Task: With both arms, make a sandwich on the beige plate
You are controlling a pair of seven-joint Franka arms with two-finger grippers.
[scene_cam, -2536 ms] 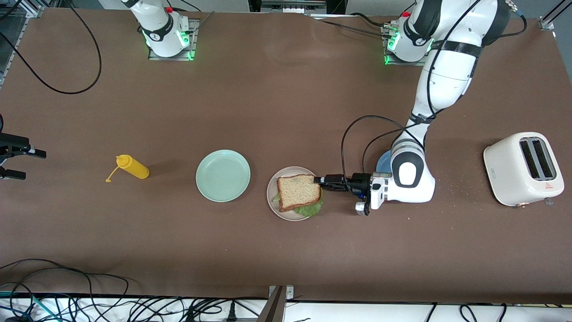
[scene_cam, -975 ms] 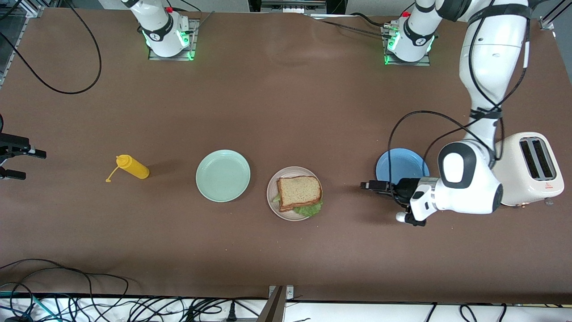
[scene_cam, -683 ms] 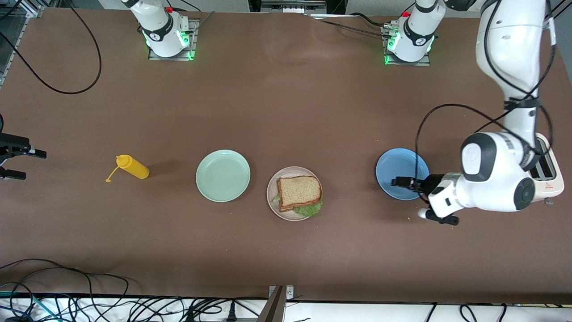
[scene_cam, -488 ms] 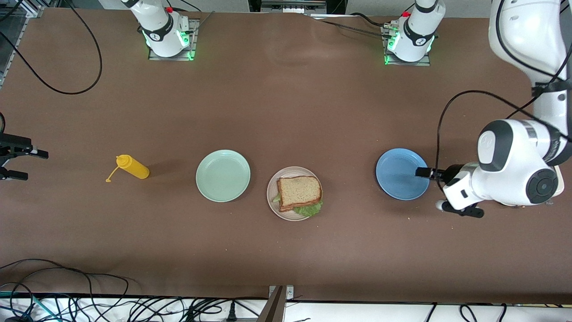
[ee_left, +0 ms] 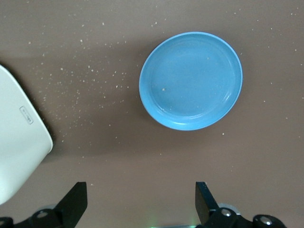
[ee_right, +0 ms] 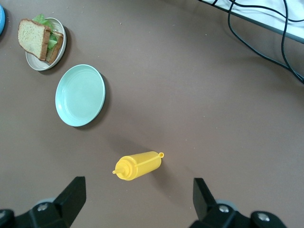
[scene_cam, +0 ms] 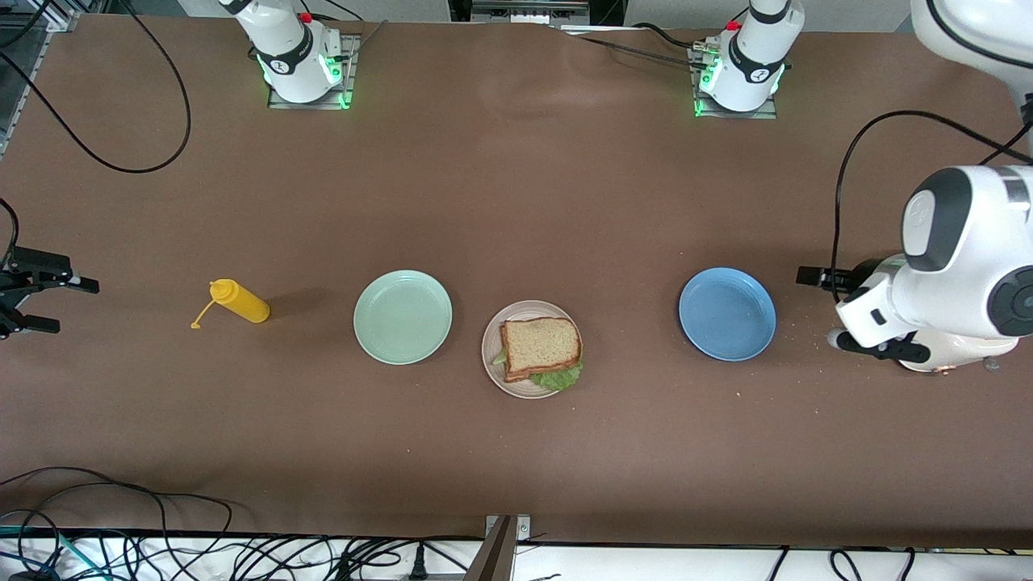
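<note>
Brown table (scene_cam: pixel 516 202): sandwich (scene_cam: pixel 539 347) on beige plate (scene_cam: pixel 494 365) (both hands empty).

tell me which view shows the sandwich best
The front view: the sandwich sits near centre on the beige plate, top slice and lettuce clear. The right wrist view catches it small in a corner; the left wrist view misses it.
</note>
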